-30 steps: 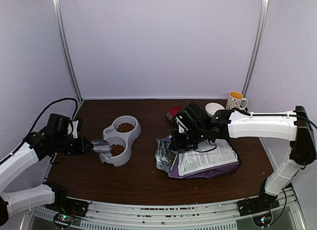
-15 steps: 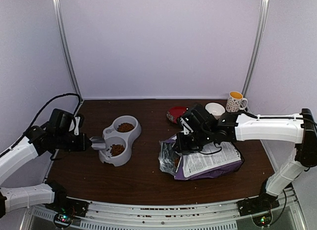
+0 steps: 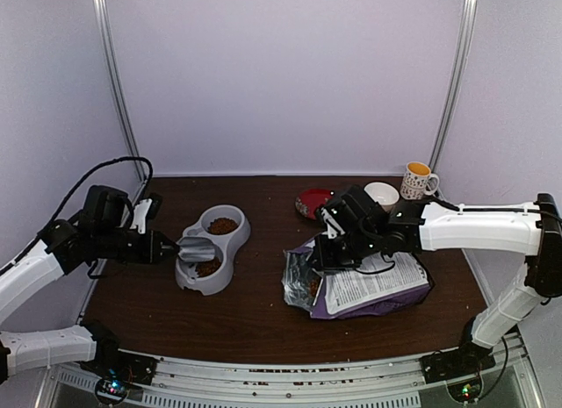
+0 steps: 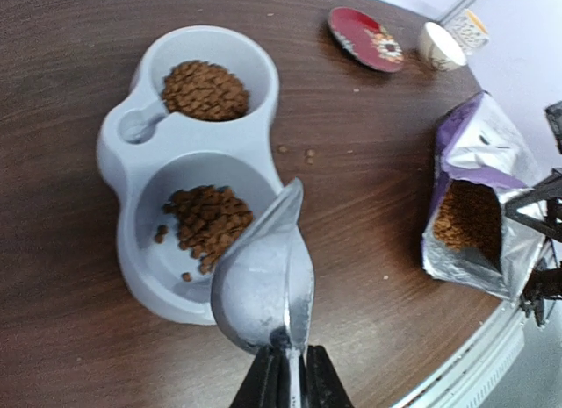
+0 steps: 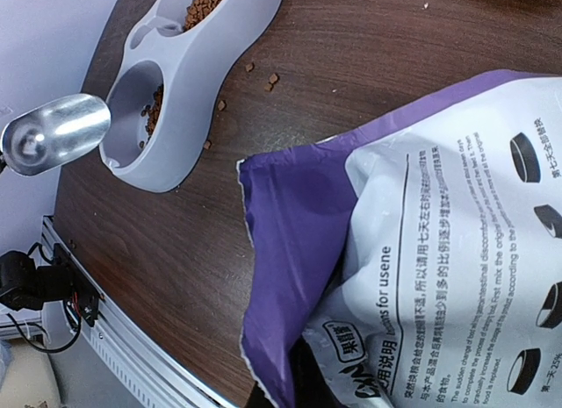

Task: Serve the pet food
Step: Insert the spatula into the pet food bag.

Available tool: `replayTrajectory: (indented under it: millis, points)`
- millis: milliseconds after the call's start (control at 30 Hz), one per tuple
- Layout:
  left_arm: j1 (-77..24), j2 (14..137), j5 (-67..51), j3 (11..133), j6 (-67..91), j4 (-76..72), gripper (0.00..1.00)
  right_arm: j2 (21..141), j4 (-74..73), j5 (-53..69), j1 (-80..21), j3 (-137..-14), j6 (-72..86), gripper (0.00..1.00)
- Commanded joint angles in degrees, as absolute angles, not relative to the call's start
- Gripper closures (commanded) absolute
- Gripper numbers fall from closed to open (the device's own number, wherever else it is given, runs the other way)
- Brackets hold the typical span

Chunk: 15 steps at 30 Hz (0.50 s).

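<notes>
Brown table [image 3: 255,311] under me: my left gripper [image 4: 288,371] clamps the metal scoop [image 4: 263,285], tilted at the grey double bowl's [image 4: 114,162] near well. Pet food [image 4: 206,224] lies in both wells. My right gripper [image 3: 327,250] pinches the purple bag [image 3: 369,289], right.

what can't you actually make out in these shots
- right claw fingertips: mostly hidden behind the purple bag in the right wrist view, under the wrist in the top view.
- mug contents: too small in both the top and left wrist views.
- pet food depth in the bag: left wrist view, foil walls hide it.
</notes>
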<state>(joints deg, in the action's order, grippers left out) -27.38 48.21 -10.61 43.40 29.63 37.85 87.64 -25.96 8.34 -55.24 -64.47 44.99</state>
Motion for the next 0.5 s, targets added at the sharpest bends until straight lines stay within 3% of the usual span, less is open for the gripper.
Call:
replayTrajectory:
  millis: [0,467]
  points:
    - [-29.17,48.30,-22.45,42.30,29.29,27.17,1.00,87.88,-28.28,6.97,-54.42,-66.88,44.59,1.00]
    - [-35.38,56.69,-31.66,35.71,35.80,7.42,1.00,97.71,-32.75,7.83,-58.05,-81.19,45.09,1.00]
